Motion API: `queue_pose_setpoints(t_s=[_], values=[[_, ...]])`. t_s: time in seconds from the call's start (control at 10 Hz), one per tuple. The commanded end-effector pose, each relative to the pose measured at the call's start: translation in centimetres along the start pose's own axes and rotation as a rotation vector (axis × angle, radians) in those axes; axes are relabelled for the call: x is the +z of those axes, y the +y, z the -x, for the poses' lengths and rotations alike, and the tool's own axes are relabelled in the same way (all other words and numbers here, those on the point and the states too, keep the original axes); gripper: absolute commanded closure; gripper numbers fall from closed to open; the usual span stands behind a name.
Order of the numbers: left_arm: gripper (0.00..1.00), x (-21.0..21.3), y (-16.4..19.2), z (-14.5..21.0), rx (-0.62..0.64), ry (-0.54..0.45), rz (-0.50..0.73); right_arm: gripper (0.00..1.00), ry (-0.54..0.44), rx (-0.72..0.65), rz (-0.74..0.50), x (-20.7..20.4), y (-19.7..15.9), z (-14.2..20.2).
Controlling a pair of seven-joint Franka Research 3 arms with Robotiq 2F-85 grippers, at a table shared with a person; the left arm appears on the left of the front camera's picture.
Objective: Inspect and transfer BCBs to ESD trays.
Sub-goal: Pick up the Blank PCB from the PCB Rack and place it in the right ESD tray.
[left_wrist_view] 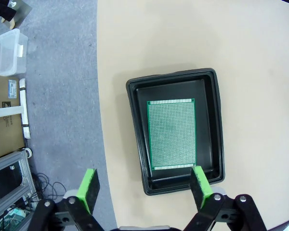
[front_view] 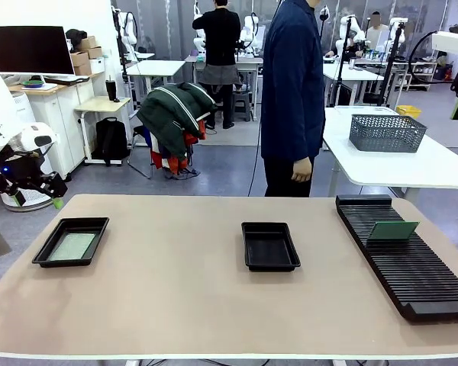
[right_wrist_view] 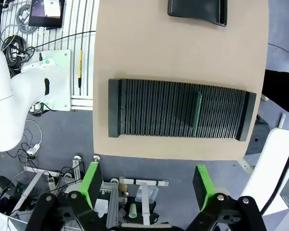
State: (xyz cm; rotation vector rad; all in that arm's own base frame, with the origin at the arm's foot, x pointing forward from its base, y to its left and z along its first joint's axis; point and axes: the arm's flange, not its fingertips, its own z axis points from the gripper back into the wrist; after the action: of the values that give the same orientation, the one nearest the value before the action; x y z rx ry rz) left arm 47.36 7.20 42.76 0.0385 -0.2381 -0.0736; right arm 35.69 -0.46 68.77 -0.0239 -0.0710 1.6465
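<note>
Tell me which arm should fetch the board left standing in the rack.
Right. The right tool, open, faces the rack holding the board; the left tool sits over the left, already filled tray.

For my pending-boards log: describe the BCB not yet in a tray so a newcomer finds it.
Find the long black slotted rack on the table's right side. Near its far end a green BCB stands on edge in a slot; the other BCB lies flat in the left ESD tray.
</note>
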Motion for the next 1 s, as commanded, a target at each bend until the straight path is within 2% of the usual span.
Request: queue_pose_setpoints(t_s=[0.0,0.2,0.9], values=[[0.00,0.0,0.1,0.1,0.000,-0.006,0.004,0.00,0.005,0.004,0.019,-2.4,-1.0,1.0],[0.00,0.0,0.1,0.1,0.000,-0.006,0.004,0.00,0.000,0.011,0.023,-5.5,-1.8,2.4],[0.00,0.0,0.1,0.1,0.000,-0.006,0.004,0.00,0.011,0.078,0.123,-18.2,-6.3,4.1]])
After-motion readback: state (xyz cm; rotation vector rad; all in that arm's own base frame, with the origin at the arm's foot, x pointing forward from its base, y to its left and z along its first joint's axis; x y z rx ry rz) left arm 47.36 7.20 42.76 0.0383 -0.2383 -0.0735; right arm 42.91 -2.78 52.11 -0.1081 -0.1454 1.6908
